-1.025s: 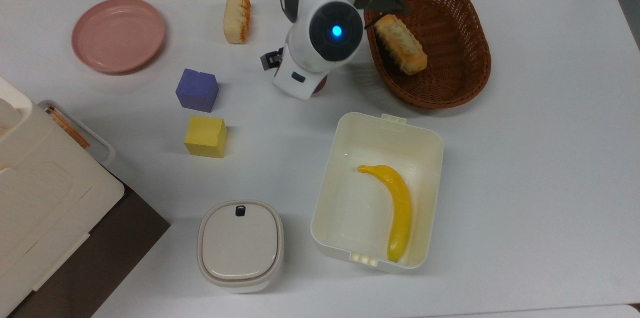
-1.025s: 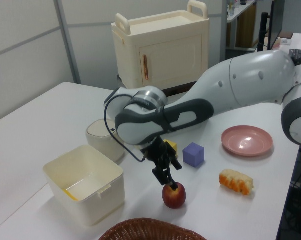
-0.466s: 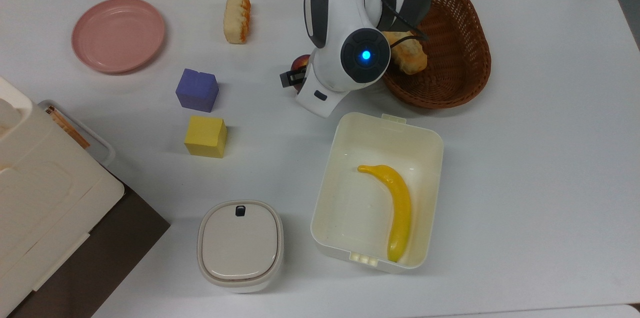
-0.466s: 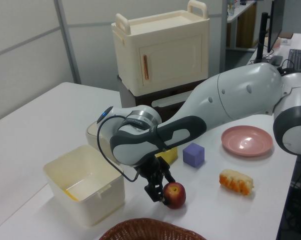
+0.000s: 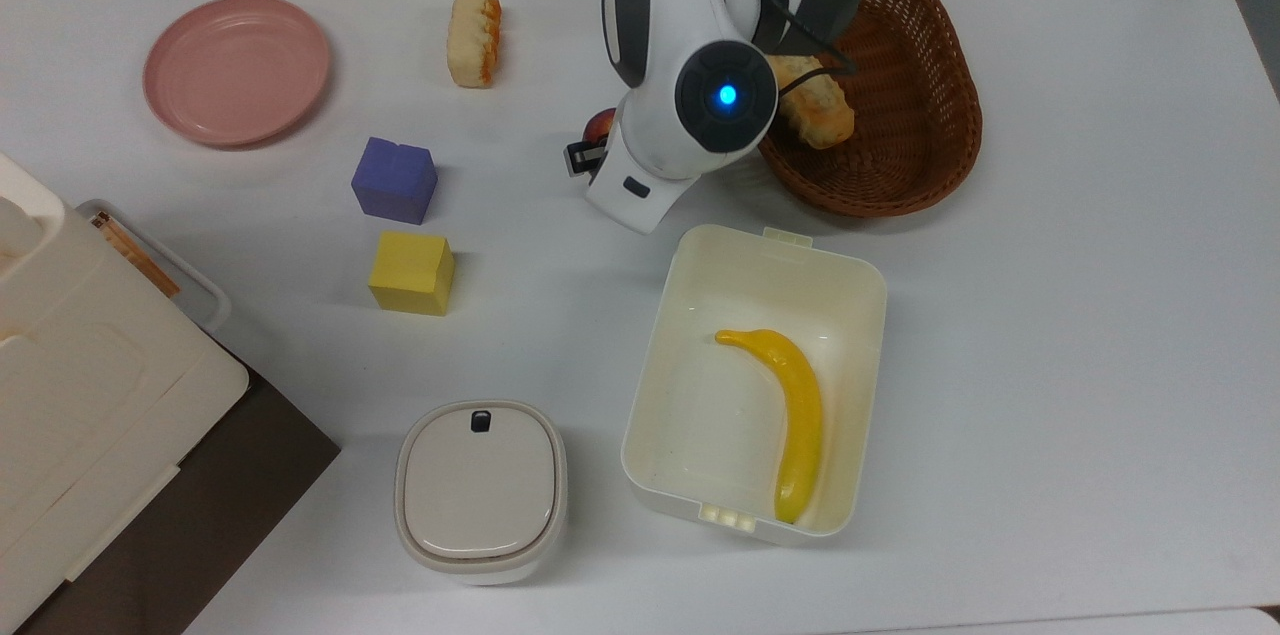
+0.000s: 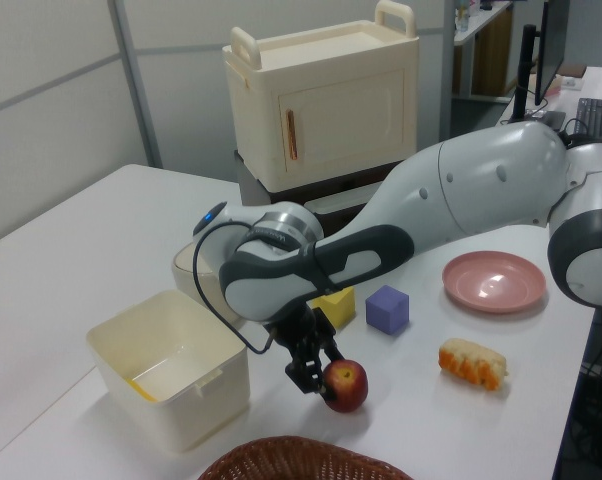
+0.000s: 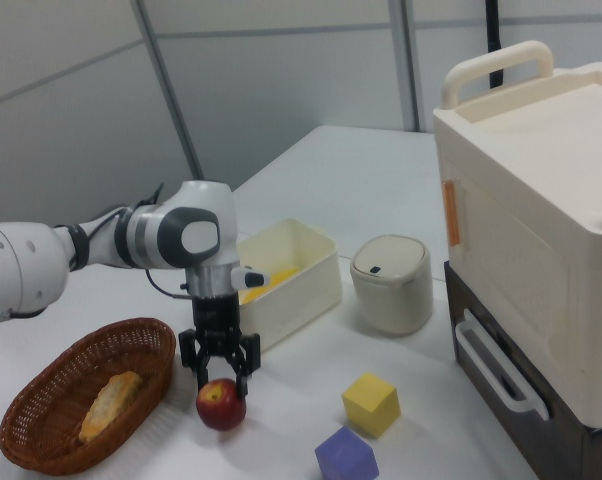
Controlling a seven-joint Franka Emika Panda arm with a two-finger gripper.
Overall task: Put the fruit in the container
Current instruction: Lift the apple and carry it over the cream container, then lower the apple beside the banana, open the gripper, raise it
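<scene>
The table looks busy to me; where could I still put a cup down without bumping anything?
The table is widest bare on the top view's right, past the wicker basket and white tub. Another patch lies between the pink plate and bread piece. It is crowded around the hand, apple and two cubes.

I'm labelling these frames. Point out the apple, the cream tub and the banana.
apple [image 7: 221, 404], right view, its red front.
cream tub [image 5: 868, 300], top view, its right rim.
banana [image 5: 800, 415], top view, its middle.
</scene>
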